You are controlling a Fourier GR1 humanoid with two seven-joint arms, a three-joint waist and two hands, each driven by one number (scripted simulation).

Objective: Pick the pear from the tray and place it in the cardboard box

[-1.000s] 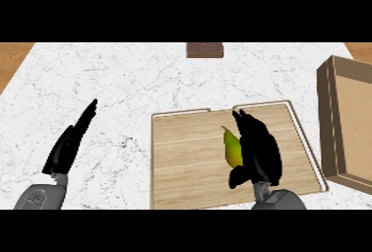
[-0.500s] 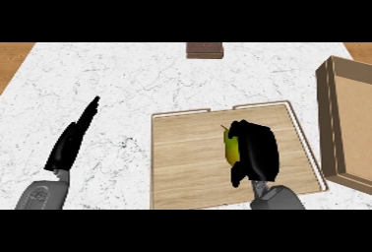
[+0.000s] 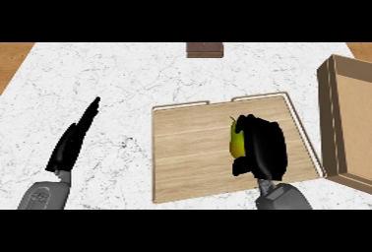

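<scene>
A yellow-green pear [image 3: 236,140] lies on the wooden tray [image 3: 196,152] at the counter's middle right. My right hand [image 3: 263,147] is over the tray with its fingers curled round the pear, hiding most of the fruit's right side. The cardboard box [image 3: 349,118] stands at the right edge, just beyond the tray. My left hand [image 3: 73,142] is over the white counter at the left, fingers straight, holding nothing.
A small dark brown block [image 3: 204,49] sits at the counter's far edge. Wooden floor shows past the counter's left corner [image 3: 13,56]. The box's near wall [image 3: 325,123] rises next to the tray's right rim.
My right hand's fingers have curled in round the pear, from straight beside it to wrapped on it. The left hand has stayed in place.
</scene>
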